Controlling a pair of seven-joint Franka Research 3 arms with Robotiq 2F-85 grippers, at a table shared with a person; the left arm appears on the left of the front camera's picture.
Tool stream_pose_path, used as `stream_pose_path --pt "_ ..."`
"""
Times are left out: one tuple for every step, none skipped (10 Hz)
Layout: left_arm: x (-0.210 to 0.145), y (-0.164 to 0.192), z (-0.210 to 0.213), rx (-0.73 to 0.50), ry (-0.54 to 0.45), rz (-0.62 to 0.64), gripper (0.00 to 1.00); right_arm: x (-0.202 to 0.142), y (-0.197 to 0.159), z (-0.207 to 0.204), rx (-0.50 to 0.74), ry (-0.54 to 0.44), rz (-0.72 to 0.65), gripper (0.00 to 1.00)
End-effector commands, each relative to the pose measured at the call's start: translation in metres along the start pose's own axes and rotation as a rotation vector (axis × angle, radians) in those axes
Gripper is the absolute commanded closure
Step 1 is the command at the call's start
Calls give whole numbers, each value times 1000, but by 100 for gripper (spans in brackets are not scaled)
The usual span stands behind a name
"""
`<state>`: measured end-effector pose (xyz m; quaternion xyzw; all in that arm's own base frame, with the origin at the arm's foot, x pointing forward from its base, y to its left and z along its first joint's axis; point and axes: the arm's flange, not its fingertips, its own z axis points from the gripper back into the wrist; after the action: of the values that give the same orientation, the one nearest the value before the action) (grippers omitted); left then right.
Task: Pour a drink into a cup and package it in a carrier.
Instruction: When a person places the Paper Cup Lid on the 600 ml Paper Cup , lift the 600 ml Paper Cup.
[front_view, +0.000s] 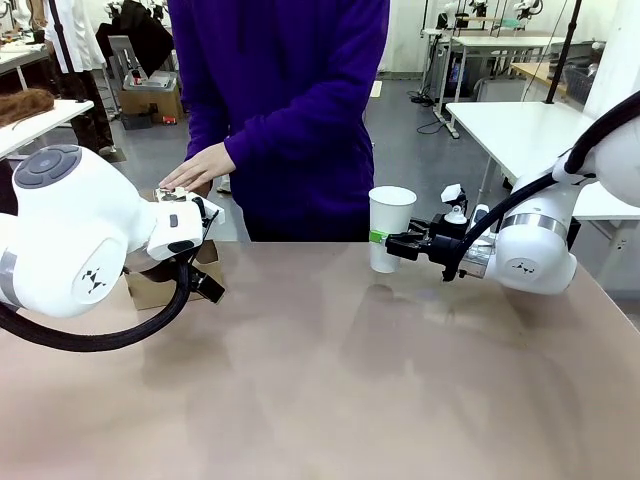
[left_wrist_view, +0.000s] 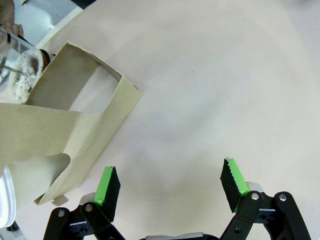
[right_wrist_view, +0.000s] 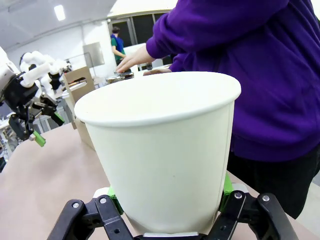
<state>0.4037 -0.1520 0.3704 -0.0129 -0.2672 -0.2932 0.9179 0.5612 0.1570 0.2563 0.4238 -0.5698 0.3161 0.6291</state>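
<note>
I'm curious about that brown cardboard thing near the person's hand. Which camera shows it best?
The left wrist view: the brown cardboard cup carrier lies close and unobstructed on the table, beside the open left pincer. In the front view the carrier is mostly hidden behind the left arm. In the right wrist view it stands small and far behind the white paper cup.

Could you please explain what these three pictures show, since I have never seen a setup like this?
Two white robot arms work at a brown table, with a person in purple standing opposite. The front picture comes from a fixed camera between the arms. The other two come from cameras on each wrist, looking along the fingers. The right gripper is shut on a white paper cup, seen close up in the right wrist picture. The left gripper is open above the table beside a brown cardboard carrier. The person's hand rests on something behind the left arm.
</note>
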Motion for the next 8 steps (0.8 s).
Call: stream_pose_path --pt "0 0 0 -2 -1 2 0 5 3 0 0 -4 4 20" --pt "0 0 0 -2 -1 2 0 5 3 0 0 -4 4 20" --pt "0 0 0 -2 -1 2 0 5 3 0 0 -4 4 20" --pt "0 0 0 -2 -1 2 0 5 3 0 0 -4 4 20" --pt "0 0 0 -2 -1 2 0 5 3 0 0 -4 4 20" --pt "0 0 0 -2 -1 2 0 5 3 0 0 -4 4 20" --pt "0 0 0 -2 -1 2 0 5 3 0 0 -4 4 20" --pt "0 0 0 -2 -1 2 0 5 3 0 0 -4 4 20"
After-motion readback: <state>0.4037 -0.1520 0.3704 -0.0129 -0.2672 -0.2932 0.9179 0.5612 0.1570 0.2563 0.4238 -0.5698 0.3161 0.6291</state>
